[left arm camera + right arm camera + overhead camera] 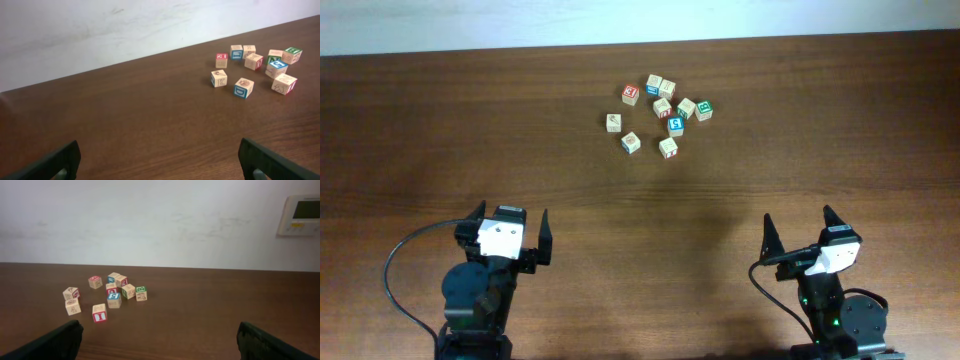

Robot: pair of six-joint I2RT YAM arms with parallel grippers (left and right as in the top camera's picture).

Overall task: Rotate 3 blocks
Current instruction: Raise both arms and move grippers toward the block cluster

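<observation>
The blue-letter cube (675, 125) sits on the dark wooden surface (440, 130) within a loose cluster of small pale cubes. The red-marked cube (668, 147) lies just beside the blue-letter cube, on the robot's side of it. The blue-marked cube (631, 142) lies near the blue-letter cube to its left, not touching it. The green-lettered cube (704, 110) stands to its right and slightly beyond, and the red-faced cube (630, 94) is to its left and farther back. Both arms are well apart from the blue-letter cube, toward the robot. The left hand (510, 217) has its fingers spread wide with nothing between them. The right hand (798, 220) is spread the same way and is also empty.
</observation>
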